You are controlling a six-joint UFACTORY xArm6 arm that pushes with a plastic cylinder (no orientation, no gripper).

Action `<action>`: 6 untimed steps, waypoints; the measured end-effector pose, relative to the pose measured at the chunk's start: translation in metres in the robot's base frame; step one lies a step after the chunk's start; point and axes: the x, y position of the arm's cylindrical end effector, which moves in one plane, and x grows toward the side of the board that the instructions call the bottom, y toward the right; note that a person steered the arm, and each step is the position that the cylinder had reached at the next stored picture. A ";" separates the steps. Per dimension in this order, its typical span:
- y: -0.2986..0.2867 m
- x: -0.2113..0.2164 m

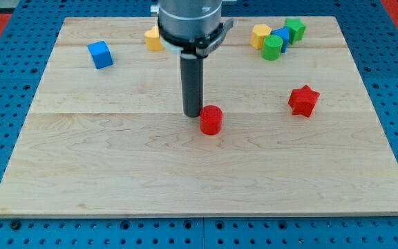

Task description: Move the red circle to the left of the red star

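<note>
The red circle [211, 120] is a short red cylinder near the middle of the wooden board [116, 173]. The red star [303, 100] lies to the view's right of it and a little higher, well apart. My tip [192, 114] stands just to the view's left of the red circle, close to it or touching it; I cannot tell which.
A blue cube [100, 54] lies at the upper left. A yellow block [153, 38] is partly hidden behind the arm at the top. A cluster of a yellow block [260, 34], a blue block [281, 37] and two green blocks [273, 48] [296, 28] sits at the upper right.
</note>
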 end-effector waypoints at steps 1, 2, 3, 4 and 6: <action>0.023 0.012; 0.018 0.035; 0.028 0.062; 0.052 0.020; 0.092 0.004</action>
